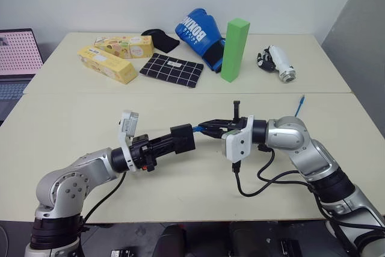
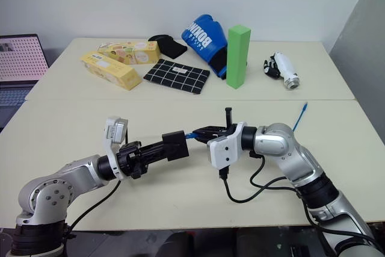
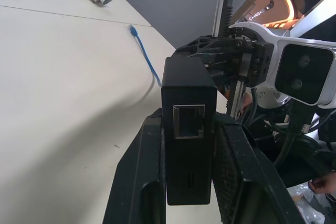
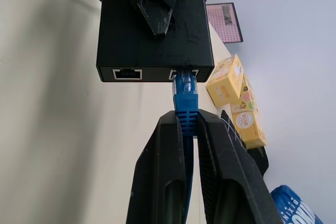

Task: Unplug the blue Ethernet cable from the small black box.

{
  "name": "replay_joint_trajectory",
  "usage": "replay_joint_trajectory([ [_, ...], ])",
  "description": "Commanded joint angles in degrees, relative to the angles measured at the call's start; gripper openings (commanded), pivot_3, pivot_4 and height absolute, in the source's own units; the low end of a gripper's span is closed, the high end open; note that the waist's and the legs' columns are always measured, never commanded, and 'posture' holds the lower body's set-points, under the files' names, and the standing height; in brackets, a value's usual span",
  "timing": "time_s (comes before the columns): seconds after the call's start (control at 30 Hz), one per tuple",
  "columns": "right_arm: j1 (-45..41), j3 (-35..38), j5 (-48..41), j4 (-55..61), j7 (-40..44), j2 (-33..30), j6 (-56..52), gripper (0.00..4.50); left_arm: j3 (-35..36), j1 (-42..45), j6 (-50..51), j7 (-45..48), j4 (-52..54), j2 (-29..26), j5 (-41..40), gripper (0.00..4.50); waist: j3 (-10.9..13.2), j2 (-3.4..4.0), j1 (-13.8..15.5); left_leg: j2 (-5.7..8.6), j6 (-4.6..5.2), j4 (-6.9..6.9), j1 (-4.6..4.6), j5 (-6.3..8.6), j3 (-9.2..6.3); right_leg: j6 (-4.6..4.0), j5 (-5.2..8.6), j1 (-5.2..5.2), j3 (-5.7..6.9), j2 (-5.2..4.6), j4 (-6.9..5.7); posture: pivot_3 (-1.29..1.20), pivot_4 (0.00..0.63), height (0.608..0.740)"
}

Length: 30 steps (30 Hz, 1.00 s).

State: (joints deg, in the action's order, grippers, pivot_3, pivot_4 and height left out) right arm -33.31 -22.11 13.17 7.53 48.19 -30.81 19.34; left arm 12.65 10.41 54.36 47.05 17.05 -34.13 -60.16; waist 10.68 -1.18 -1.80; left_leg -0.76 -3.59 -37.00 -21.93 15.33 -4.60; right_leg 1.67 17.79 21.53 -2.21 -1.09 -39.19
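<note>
The small black box (image 4: 155, 35) hangs above the near table, clamped flat between the fingers of my left gripper (image 1: 180, 139), which is shut on it. An empty port on its near side faces the left wrist camera. The blue Ethernet cable (image 4: 185, 95) is plugged into a port on the opposite side. My right gripper (image 4: 188, 118) comes in from the right and is shut on the cable just behind the plug. The rest of the cable runs back past my right arm, and its loose end (image 1: 300, 103) lies on the table at the right.
On the far table stand a green block (image 1: 234, 49), a blue boxing glove (image 1: 195, 31), a black-and-white checked pouch (image 1: 171, 69), two yellow cartons (image 1: 108, 64) and a white-and-black device (image 1: 278, 62). A laptop (image 1: 18, 58) sits at the far left.
</note>
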Motion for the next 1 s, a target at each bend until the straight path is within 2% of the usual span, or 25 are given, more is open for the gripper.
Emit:
replay_joint_trajectory([
  [0.03, -0.9, 0.7, -1.2, 1.6, 0.4, -0.2, 2.0, 0.77, -0.2, 0.6, -1.1, 0.7, -0.5, -0.7, 1.1, 0.77, 0.0, 0.00, 0.0, 0.00, 0.00, 0.00, 0.00, 0.00, 0.00, 0.00, 0.00, 0.00, 0.00, 0.00, 0.00, 0.00, 0.150, 0.740],
  [0.17, 0.0, 1.5, -4.3, 3.0, 3.6, -2.1, 0.3, 1.53, -1.9, 1.0, -2.8, 3.1, -1.2, -2.0, 3.9, 0.77, 0.0, 0.00, 0.0, 0.02, 0.00, 0.00, 0.00, 0.00, 0.00, 0.00, 0.00, 0.00, 0.01, 0.00, 0.00, 0.00, 0.150, 0.740],
  [0.3, 3.3, 4.5, -13.4, 6.7, 10.9, -7.8, -8.2, 2.44, -7.8, 2.5, -10.4, 8.9, -3.5, -3.8, 12.7, 0.77, 0.0, 0.01, 0.3, 0.04, 0.00, 0.00, -0.01, 0.00, -0.01, 0.00, 0.00, -0.05, 0.02, 0.01, 0.04, 0.00, 0.150, 0.740],
  [0.43, 7.2, 8.9, -26.4, 13.2, 13.4, -11.0, -25.7, 2.49, -13.1, 4.5, -23.2, 15.3, -7.7, -2.7, 22.0, 0.77, 0.0, 0.01, 0.3, 0.08, 0.01, 0.00, 0.00, 0.01, -0.01, 0.00, 0.00, -0.14, 0.01, -0.05, 0.12, 0.00, 0.150, 0.740],
  [0.53, 9.0, 12.9, -36.1, 17.7, 9.7, -9.9, -39.8, 2.49, -15.7, 6.5, -31.6, 19.8, -11.1, -1.1, 26.4, 0.77, 0.0, 0.01, 0.2, 0.06, 0.02, 0.00, -0.01, 0.01, -0.01, 0.00, 0.00, -0.13, -0.01, -0.04, 0.12, 0.00, 0.150, 0.740],
  [0.63, 10.2, 15.3, -41.6, 20.6, 5.0, -7.9, -49.0, 2.49, -16.8, 7.8, -36.0, 23.4, -12.8, 0.1, 27.8, 0.77, 0.0, 0.01, 0.1, 0.06, 0.02, 0.01, -0.02, 0.01, 0.00, -0.02, 0.00, -0.12, 0.01, -0.02, 0.12, 0.00, 0.150, 0.740],
  [0.83, 10.6, 16.8, -47.9, 22.9, -2.0, -3.2, -59.2, 2.49, -16.3, 8.9, -35.6, 26.6, -13.2, 0.8, 26.2, 0.77, 0.0, 0.01, 0.0, 0.07, 0.03, 0.02, -0.03, 0.02, 0.00, -0.02, 0.00, -0.07, 0.01, 0.02, 0.09, 0.00, 0.150, 0.740],
  [1.0, 10.8, 15.2, -49.0, 22.2, -2.1, -1.8, -61.5, 2.49, -15.3, 8.9, -34.6, 27.3, -13.1, 0.8, 25.2, 0.77, 0.0, 0.01, 0.0, 0.08, 0.04, 0.01, -0.05, 0.02, 0.01, 0.00, 0.01, -0.07, 0.04, 0.07, 0.10, 0.00, 0.150, 0.740],
])
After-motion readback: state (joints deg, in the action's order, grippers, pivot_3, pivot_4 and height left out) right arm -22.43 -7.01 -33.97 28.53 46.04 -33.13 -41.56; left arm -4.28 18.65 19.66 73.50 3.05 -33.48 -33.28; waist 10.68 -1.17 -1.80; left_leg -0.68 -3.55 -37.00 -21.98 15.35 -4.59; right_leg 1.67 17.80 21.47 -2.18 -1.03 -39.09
